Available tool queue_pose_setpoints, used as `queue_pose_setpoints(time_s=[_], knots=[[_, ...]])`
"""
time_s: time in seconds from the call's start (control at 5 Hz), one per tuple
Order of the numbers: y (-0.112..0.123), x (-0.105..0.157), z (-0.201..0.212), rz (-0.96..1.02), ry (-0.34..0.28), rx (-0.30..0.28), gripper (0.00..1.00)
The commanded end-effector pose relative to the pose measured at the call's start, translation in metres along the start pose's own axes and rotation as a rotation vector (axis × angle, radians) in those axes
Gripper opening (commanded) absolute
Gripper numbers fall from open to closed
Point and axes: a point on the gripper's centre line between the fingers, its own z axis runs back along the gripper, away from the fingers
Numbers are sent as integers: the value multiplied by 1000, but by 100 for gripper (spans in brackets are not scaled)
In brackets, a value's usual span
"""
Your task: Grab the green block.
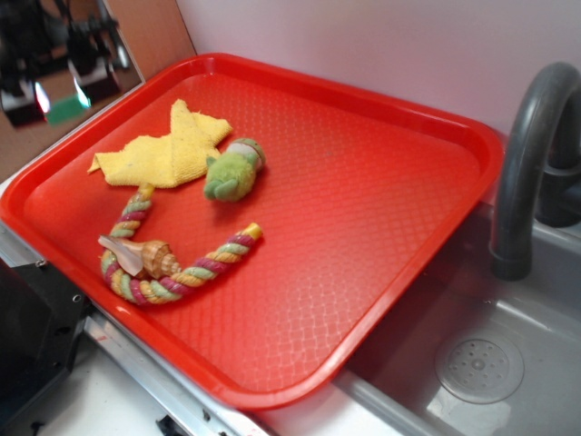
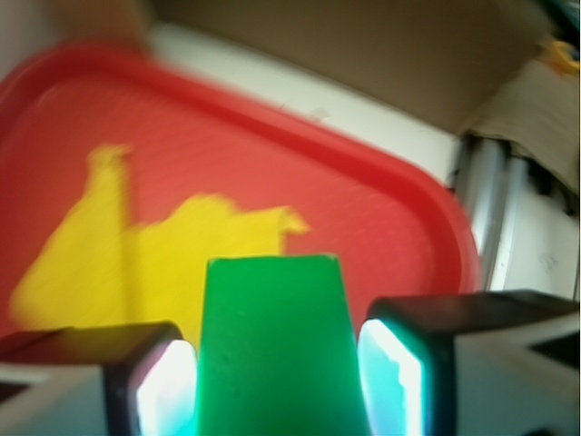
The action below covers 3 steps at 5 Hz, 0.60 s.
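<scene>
The small flat solid-green block [image 2: 277, 350] is seen clamped between the two pads of the tool [image 2: 280, 381], raised above the red plastic tray [image 2: 381, 213], its long axis pointing forward.

The exterior view looks down at a slant from the sink-side corner across the whole red tray [image 1: 399, 272], far enough off to take in the grey faucet [image 1: 526, 163] at right and the gripper [image 1: 64, 86] high in the top-left corner. The wrist view sits just behind the jaws and faces out past them — so near that the pads [image 2: 392, 380] and the green block [image 2: 277, 350] pinched between them fill its lower edge. Both views share the yellow cloth [image 1: 168, 150] on the tray — in the wrist view it lies just beyond the jaws.
</scene>
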Motion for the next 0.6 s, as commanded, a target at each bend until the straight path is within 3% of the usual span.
queue_pose_setpoints(time_s=[0.0, 0.4], knots=[[-26, 13, 71, -464, 143, -191, 0], [-36, 6, 83, -657, 34, -208, 0]])
